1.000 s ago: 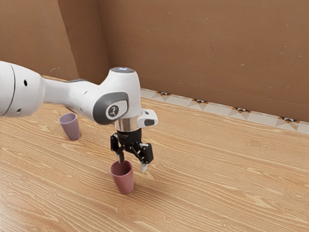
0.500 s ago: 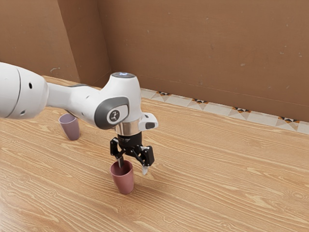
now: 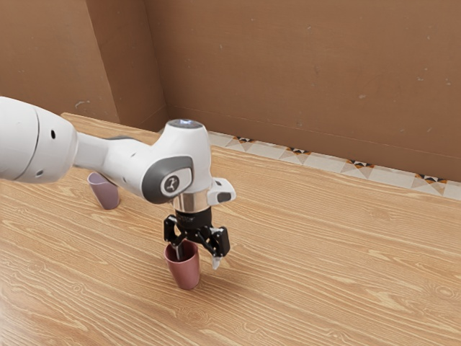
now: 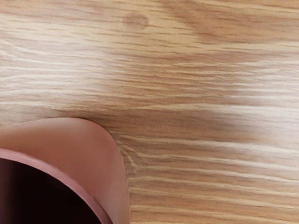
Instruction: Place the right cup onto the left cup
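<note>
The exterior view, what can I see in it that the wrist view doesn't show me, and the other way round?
From the exterior view: the white arm, the black gripper with its fingers apart, one reaching into the pink cup and one outside it, the mauve cup partly behind the arm, the brown wall and the patterned tiles.

From the wrist view: a close look into the pink cup's dark inside, and a round mark in the wood.

Shared by both: the pink cup and the wooden table.
</note>
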